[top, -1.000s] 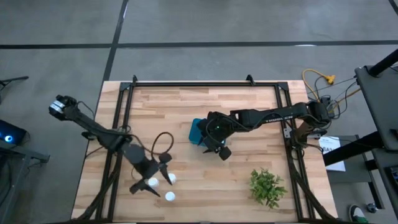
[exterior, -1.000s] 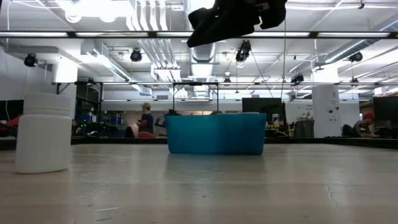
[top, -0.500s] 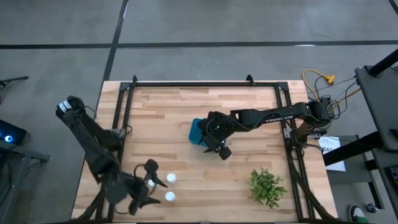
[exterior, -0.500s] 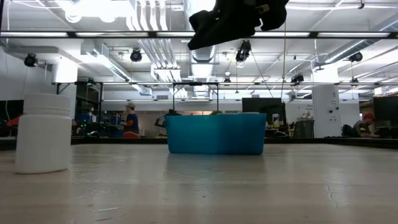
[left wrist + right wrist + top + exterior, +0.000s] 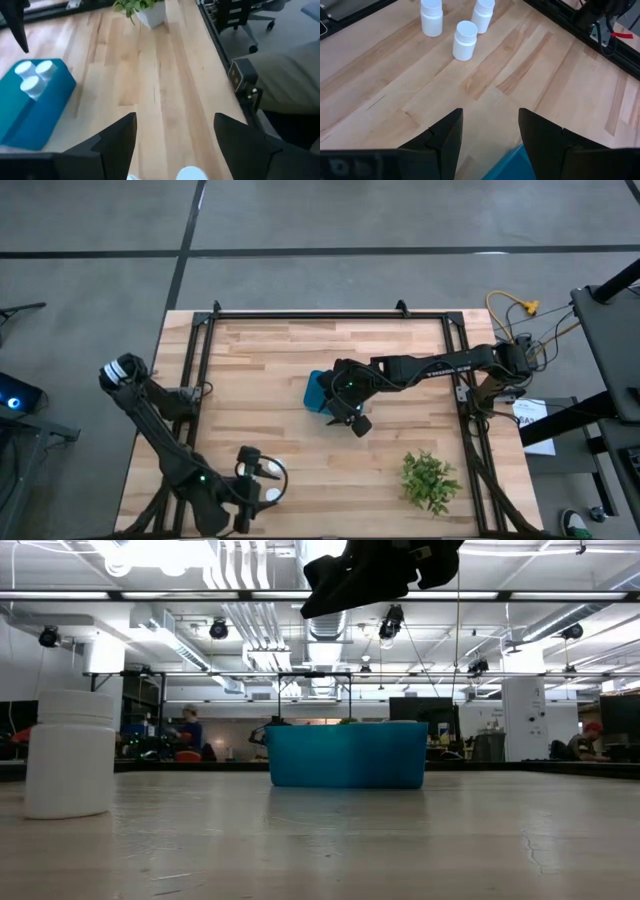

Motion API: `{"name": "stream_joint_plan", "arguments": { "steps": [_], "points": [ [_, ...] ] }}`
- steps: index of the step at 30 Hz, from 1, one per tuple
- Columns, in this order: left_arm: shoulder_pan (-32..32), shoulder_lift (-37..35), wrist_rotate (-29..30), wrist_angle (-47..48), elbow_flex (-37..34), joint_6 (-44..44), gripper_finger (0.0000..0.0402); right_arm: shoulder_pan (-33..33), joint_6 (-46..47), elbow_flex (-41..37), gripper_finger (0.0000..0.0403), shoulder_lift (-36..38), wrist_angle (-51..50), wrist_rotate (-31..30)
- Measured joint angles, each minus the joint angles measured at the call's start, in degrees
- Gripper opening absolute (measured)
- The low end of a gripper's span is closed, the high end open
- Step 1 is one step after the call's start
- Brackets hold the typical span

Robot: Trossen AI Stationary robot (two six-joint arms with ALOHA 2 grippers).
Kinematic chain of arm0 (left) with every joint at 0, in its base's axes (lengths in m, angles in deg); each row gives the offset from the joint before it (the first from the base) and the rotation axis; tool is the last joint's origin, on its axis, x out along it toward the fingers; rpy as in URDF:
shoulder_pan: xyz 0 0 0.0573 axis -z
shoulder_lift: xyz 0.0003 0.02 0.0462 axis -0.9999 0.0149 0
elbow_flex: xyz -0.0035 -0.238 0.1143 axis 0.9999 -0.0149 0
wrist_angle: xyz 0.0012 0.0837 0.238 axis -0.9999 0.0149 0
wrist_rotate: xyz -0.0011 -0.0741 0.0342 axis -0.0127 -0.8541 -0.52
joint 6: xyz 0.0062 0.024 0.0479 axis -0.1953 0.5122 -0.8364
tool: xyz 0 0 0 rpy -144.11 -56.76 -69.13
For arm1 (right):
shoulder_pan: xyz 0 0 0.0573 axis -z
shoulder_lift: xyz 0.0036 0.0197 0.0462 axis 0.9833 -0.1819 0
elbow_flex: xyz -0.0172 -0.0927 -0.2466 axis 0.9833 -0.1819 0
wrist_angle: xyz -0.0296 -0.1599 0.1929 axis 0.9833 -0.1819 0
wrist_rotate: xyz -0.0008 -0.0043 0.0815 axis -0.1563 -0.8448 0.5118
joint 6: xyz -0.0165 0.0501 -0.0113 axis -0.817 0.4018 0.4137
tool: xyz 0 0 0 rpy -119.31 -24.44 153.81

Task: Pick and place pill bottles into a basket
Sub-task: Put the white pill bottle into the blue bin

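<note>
Small white round-capped pill bottles

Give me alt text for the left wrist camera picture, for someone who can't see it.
The left tool, its two dark fingers spread open, points along a wooden table with one white pill bottle cap just showing between them. Farther off, a teal basket holds three white pill bottles, and a potted plant stands at the table's end.

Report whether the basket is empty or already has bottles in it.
Not empty: the left wrist view shows three white caps inside the basket.
</note>
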Motion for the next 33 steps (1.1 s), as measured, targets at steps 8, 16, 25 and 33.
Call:
{"name": "stream_joint_plan", "arguments": {
  "steps": [8, 16, 25, 33],
  "points": [
    [1.6, 2.7, -11.0, 17.0, 12.2, 1.6, 0.0242, 0.0, -0.3, 0.0, 0.0183, 0.0, 0.2, 0.0],
    [1.0, 5.8, -19.5, 32.5, 23.7, -7.4, 0.0242, 0.0, -0.2, 0.0, 0.0183, 0.0, 0.6, 0.0],
    [0.7, 17.2, -24.2, 54.4, 34.2, -10.6, 0.0242, 0.0, -0.1, 0.0, 0.0183, 0.0, 0.5, 0.0],
    [0.6, 29.1, -24.8, 66.7, 46.1, -14.9, 0.0242, 0.0, 0.0, 0.0, 0.0183, 0.0, 0.5, 0.0]
  ]
}}
